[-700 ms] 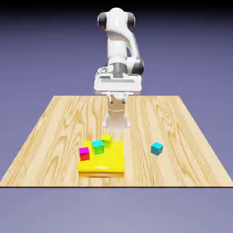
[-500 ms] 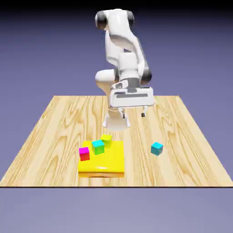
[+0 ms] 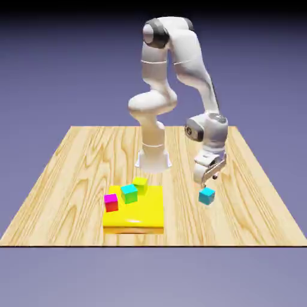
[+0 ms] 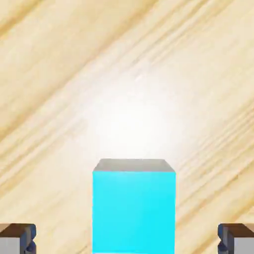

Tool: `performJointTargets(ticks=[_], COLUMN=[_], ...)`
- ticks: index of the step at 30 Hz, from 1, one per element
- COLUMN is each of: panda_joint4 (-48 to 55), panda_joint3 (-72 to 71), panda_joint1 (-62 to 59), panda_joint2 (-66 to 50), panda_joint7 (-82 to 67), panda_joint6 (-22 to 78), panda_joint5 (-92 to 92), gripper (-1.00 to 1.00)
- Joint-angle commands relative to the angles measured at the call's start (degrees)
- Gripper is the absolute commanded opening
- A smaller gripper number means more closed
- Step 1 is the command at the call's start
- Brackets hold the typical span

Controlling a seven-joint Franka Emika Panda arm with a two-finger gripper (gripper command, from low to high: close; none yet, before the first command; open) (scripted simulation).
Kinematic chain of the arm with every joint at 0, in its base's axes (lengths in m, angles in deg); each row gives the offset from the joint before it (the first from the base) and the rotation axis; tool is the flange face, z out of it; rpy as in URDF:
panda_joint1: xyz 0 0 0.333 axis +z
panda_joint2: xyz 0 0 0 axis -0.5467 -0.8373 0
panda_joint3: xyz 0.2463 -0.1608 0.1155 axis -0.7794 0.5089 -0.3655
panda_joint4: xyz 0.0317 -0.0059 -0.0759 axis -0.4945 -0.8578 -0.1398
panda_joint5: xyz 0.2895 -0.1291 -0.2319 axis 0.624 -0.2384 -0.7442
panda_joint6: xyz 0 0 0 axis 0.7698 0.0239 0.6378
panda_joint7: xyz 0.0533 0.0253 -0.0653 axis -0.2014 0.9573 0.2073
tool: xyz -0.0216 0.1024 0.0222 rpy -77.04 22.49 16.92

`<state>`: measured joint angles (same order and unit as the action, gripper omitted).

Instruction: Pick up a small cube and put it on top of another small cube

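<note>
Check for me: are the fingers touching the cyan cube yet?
Apart. In the hand view the cyan cube sits centred between the fingers, with bare wood visible on both sides. The gripper hovers just above it in the exterior view.

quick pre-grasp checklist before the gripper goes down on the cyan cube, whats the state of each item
1. Gripper open: ok; in the hand view both fingertips stand wide apart.
2. Cyan cube centred between the fingertips: ok, with clear gaps on both sides.
3. Gripper above the cube, not touching: ok in the exterior view.
4. Cube free of neighbours: ok; it sits alone on the wooden table.
5. Fingers square to the cube's faces: cannot tell for certain.
6. Stacking targets present: ok; the magenta cube, teal-topped cube and yellow-green cube rest on the yellow block.
</note>
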<state>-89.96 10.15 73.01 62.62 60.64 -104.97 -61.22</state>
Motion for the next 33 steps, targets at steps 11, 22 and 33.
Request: performJointTargets(ticks=[11,22,33], panda_joint4=[0.8,1.0,4.8], panda_joint3=[-0.1,8.3,26.4], panda_joint1=[0.0,-8.2,-26.3], panda_joint2=[-5.0,10.6,24.8], panda_joint7=[-0.2,-12.3,-39.7], panda_joint6=[-4.2,11.0,27.6], panda_joint5=[0.3,-4.8,-14.7], gripper=[-1.00,-1.00,-1.00])
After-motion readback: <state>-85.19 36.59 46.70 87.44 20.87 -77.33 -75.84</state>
